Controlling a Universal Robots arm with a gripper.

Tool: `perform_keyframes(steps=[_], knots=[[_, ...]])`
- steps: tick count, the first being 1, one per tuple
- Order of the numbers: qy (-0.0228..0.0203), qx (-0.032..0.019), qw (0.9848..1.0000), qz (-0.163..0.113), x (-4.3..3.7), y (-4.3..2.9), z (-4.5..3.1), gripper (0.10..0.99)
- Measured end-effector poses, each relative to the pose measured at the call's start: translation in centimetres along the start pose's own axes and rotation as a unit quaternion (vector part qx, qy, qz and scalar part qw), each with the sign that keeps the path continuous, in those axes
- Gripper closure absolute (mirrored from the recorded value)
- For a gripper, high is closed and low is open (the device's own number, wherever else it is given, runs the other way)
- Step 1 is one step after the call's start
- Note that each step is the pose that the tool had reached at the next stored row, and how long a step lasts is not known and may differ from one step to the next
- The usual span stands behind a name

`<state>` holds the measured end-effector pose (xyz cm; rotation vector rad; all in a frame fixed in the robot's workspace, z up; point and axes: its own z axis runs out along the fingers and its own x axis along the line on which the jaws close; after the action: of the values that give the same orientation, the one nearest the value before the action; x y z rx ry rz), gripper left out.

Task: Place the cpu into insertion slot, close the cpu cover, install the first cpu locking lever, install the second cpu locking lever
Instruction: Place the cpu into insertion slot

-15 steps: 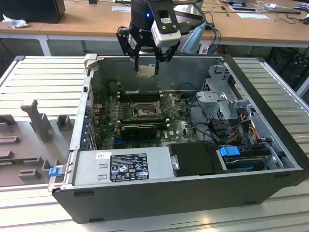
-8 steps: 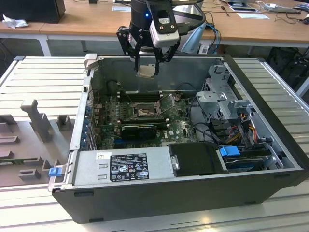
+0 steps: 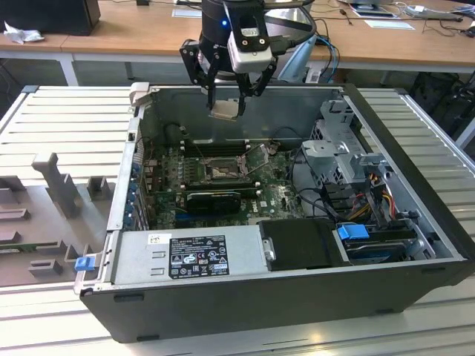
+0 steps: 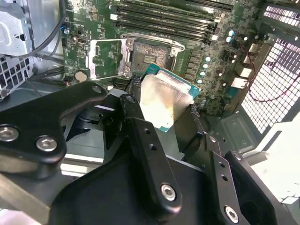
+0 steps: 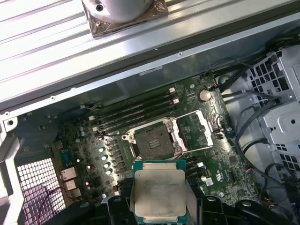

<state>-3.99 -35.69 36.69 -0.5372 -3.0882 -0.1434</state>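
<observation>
Gripper (image 3: 226,104) clamped on the cpu (image 5: 158,194) by its edges, kept flat & high near the case's (image 3: 245,304) back wall. Insertion slot (image 5: 152,139) sits bare below, cpu cover (image 5: 206,130) swung open, prob. to receive it.

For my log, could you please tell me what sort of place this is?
Probably a robotics lab: an open computer case on a ribbed metal table, wooden desks behind, the gripper holding the cpu.

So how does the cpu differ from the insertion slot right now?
The cpu has a pale silvery face; the insertion slot is dark and brownish. The cpu is held in the gripper, above the board; the insertion slot lies on the board, empty. Both are square.
</observation>
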Motion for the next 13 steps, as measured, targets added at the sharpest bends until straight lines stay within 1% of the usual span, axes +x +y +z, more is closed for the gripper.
perform_keyframes(steps=[2, 4, 13], knots=[[-0.0013, -0.0003, 0.9999, 0.015, 0.0, 0.0, 0.0, 0.557], [-0.003, -0.0006, 0.9994, 0.033, 0.0, 0.0, 0.01, 0.557], [-0.0058, -0.0012, 0.9979, 0.064, 0.0, 0.0, 0.01, 0.557]])
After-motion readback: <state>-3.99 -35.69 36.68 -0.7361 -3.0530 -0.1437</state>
